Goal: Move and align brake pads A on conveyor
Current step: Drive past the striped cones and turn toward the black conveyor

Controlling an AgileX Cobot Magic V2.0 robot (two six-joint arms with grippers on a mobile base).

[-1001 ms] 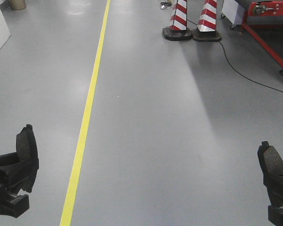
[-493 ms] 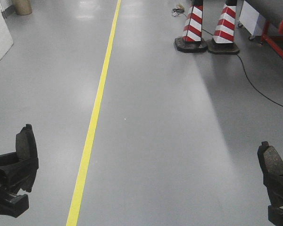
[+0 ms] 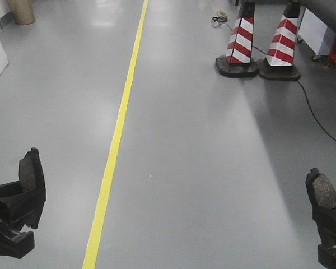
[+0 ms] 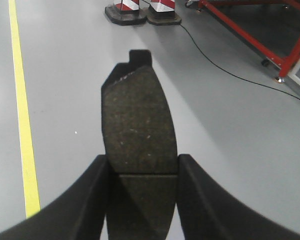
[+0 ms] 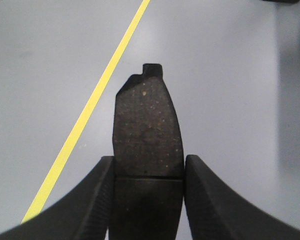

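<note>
Each gripper pinches one pad, long axis upright.
Left gripper (image 4: 142, 172) holds left pad (image 4: 138, 120), right gripper (image 5: 147, 175) holds right pad (image 5: 147, 130); bare floor (image 3: 201, 157) lies between them.

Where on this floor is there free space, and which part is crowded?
Bare grey floor lies open between the yellow floor line and the black cable. The far right is crowded: two red-and-white striped cones, then a red metal frame.
</note>
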